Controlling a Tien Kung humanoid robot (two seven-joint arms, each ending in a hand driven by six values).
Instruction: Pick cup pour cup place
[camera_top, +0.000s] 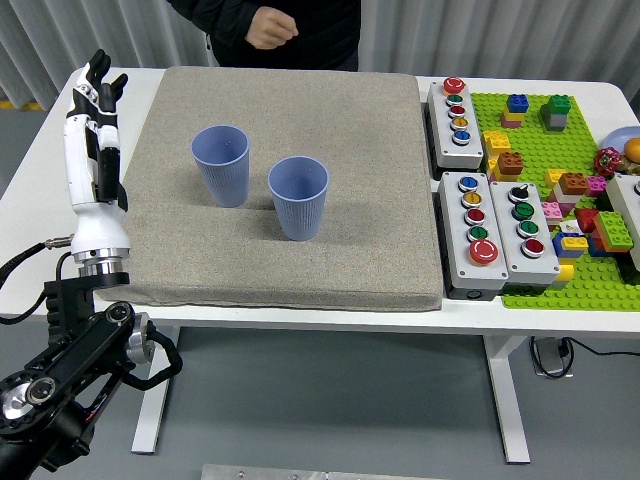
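Observation:
Two blue-grey cups stand upright on the grey cloth mat (300, 260): one cup (221, 164) toward the left, the other cup (298, 197) just right of it and nearer to me. They stand close together without touching. My left hand (97, 82) is raised at the table's left edge, left of the mat and well away from the cups, its fingers spread and empty. A person's hand (270, 27), loosely curled, hangs at the far edge. My right arm is not visible.
Three grey button boxes (458, 112) (500, 235) sit right of the mat. Beyond them lies a green baseplate (590, 150) covered with several coloured bricks. A plate (622, 140) shows at the right edge.

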